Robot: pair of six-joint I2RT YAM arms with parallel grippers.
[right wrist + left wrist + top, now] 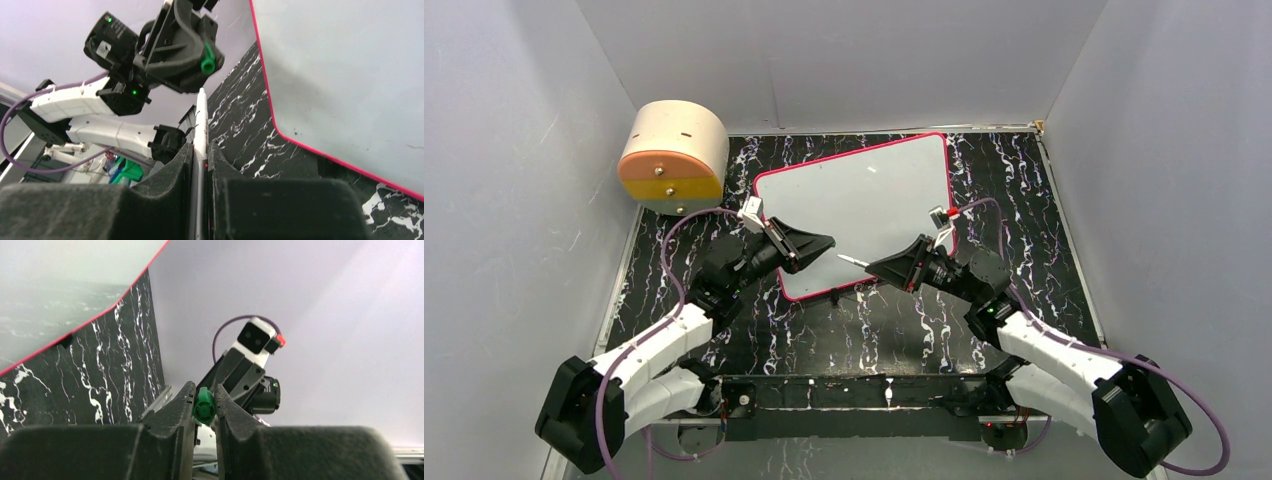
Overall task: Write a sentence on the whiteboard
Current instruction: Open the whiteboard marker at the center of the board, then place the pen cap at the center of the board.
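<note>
The whiteboard [854, 205], white with a pink-red rim, lies at the back of the black marbled table; its surface is bare and the sentence is out of view. My left gripper [829, 241] hovers over the board's near-left corner, shut on a green pen cap [204, 406]. My right gripper [871, 267] faces it from the right, shut on a white pen [200, 117] whose tip [844, 259] points at the cap [207, 60]. A short gap separates tip and cap. The board [350, 75] fills the right wrist view's upper right.
A round wooden box [672, 155] with an orange and yellow front stands at the back left corner. White walls enclose the table on three sides. The board [60, 285] lies tilted, its near-right corner close to my right wrist.
</note>
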